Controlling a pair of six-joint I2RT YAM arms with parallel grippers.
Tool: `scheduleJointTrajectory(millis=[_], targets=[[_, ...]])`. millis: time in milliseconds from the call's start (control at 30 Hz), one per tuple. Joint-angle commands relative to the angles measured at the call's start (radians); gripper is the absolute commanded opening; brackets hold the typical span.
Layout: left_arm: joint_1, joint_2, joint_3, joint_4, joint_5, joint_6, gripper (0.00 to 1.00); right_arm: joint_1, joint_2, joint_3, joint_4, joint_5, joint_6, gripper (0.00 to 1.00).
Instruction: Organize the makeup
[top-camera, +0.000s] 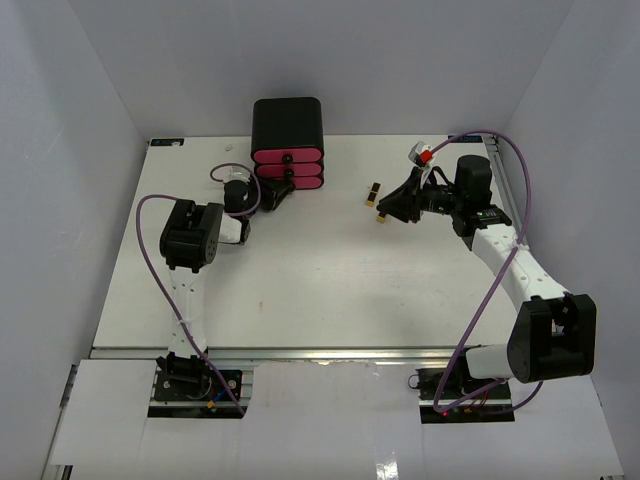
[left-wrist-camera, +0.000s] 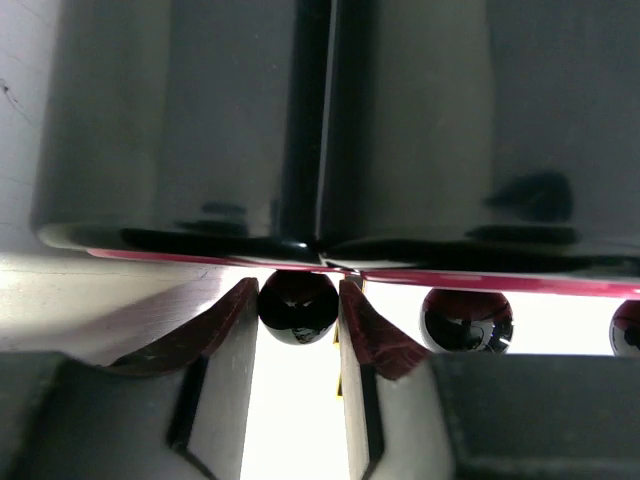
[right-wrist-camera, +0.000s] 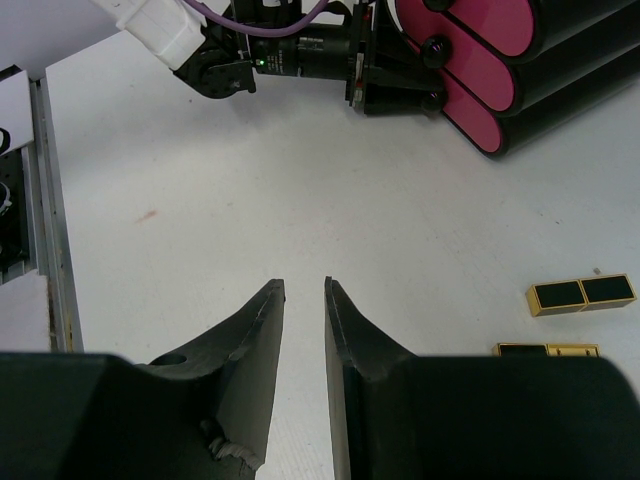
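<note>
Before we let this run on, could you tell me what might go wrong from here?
The left gripper grips only a small round drawer knob; its fingers could slip off, or the pull could drag the whole black box rather than open the drawer. The right gripper, nearly closed and empty, hovers near two lipsticks; a careless descent could knock them aside.

A black box with pink drawers stands at the far edge of the white desk, each drawer bearing a round black knob.
</note>
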Motion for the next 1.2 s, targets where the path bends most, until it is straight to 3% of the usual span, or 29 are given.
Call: scheduleJointTrajectory(millis=[0, 167, 500, 700, 967, 1167], targets=[[0.008, 0.001, -0.009, -0.010, -0.005, -0.002, 0.34, -0.007, 0.008, -0.008, 0.047, -0.017, 0.003, 0.29], [0.017, -0.051, -0.096, 0.034, 0.021, -0.004, 0.30, -0.007, 0.008, -0.010, 0.049, -0.015, 0.003, 0.29], [0.011, -0.181, -0.380, 0.194, 0.105, 0.000, 0.31, -0.007, 0.015, -0.013, 0.050, -0.012, 0.002, 0.29], [0.007, -0.189, -0.417, 0.225, 0.120, -0.001, 0.45, -0.007, 0.020, -0.015, 0.049, 0.004, -0.002, 0.31], [0.017, -0.247, -0.430, 0.184, 0.119, 0.072, 0.72, -0.007, 0.031, -0.010, 0.035, 0.051, -0.007, 0.43], [0.028, -0.334, -0.531, 0.217, 0.096, 0.118, 0.75, -0.007, 0.055, 0.006, 0.007, 0.128, 0.001, 0.47]])
